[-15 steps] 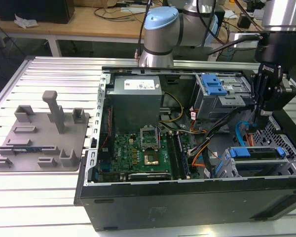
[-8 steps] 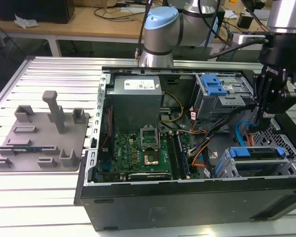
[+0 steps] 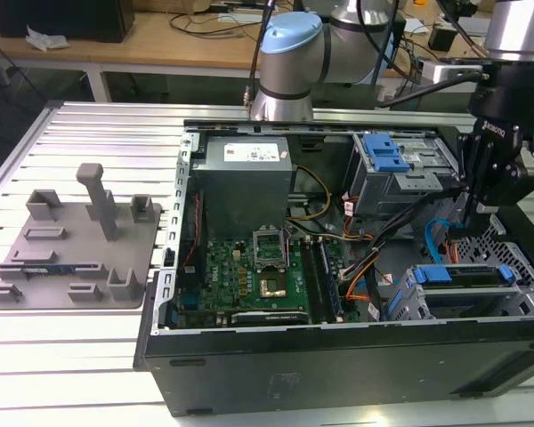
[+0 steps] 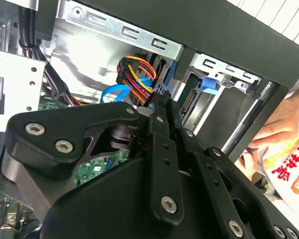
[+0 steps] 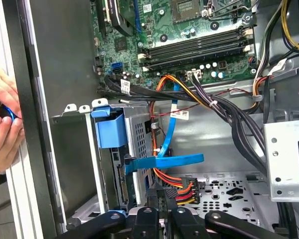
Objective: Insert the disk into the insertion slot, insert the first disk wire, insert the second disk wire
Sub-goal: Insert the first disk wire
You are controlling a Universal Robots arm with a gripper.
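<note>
The disk [image 3: 467, 301], silver in a blue frame, lies inside the low grey insertion slot [image 3: 408, 298] at the exterior view's right. In the first wrist view the disk's rear edge [image 5: 121, 181] faces me, and a flat blue wire [image 5: 164, 162] reaches to it. My gripper [image 3: 469, 228] hangs just behind the slot. Its fingers [image 5: 148, 215] are shut on a black plug with red, orange and yellow wires [image 5: 182, 188], a short way from the disk's connector. The second wrist view shows the gripper [image 4: 164, 103], that wire bundle [image 4: 134, 74] and the disk's connector [image 4: 189, 101].
The open computer case holds a motherboard [image 3: 258, 267], a power supply [image 3: 245, 173] and a taller cage with a blue latch [image 3: 387, 160]. Black cable bundles [image 5: 229, 117] cross near the gripper. A person's hands [image 5: 2, 129] rest outside the case wall. A grey fixture plate [image 3: 71, 249] lies at the exterior view's left.
</note>
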